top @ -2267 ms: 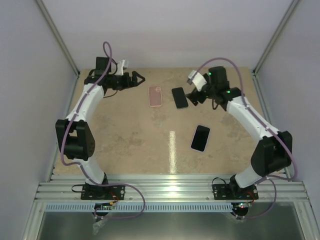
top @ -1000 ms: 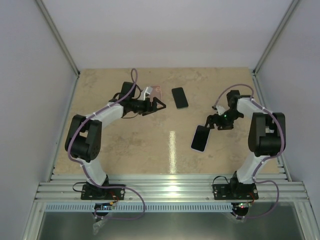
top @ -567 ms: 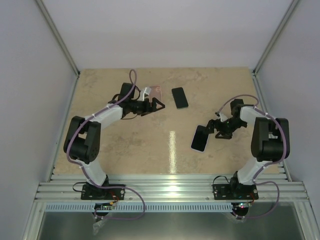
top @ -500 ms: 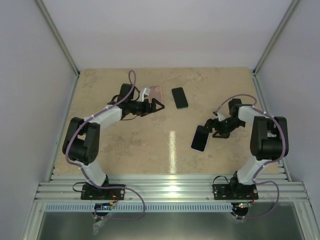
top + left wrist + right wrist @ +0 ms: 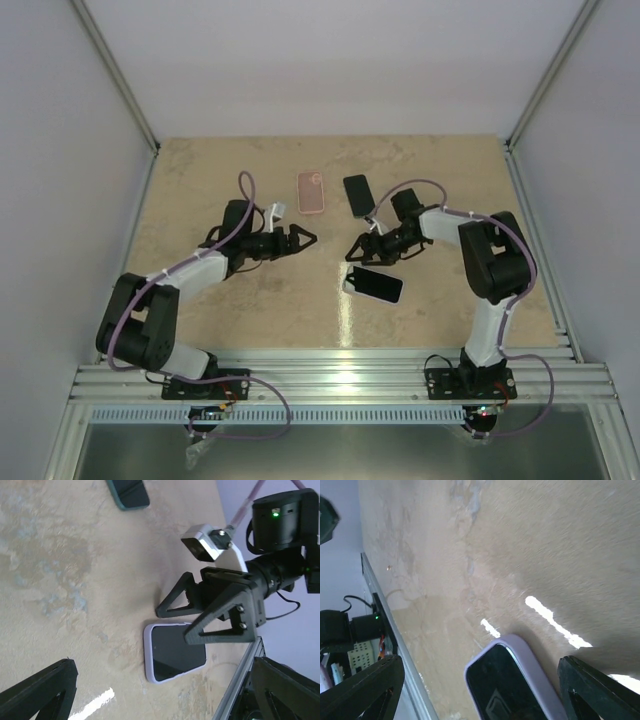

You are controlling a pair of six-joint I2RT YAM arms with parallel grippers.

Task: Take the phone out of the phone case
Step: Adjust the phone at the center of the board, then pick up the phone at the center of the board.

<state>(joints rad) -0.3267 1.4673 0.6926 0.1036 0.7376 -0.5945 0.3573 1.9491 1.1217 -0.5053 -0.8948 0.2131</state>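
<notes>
The phone in its lavender case [image 5: 373,284] lies flat, screen up, crosswise near the table's middle. It also shows in the left wrist view [image 5: 175,652] and the right wrist view [image 5: 517,687]. My right gripper [image 5: 353,252] is open and empty, low over the table just beyond the phone's far left end; the left wrist view shows it [image 5: 192,612] spread above the phone's far edge. My left gripper [image 5: 303,241] is open and empty, left of the phone and apart from it, pointing toward it.
An empty pink case [image 5: 312,191] lies flat at the back middle. A black phone [image 5: 359,194] in a dark green case lies beside it on the right and also shows in the left wrist view [image 5: 128,490]. The metal rail [image 5: 340,380] runs along the near edge.
The lavender-cased phone has turned from lengthwise to crosswise and shifted left. My right gripper swung left to its far end. My left gripper drew back from the pink case, which still lies flat.
</notes>
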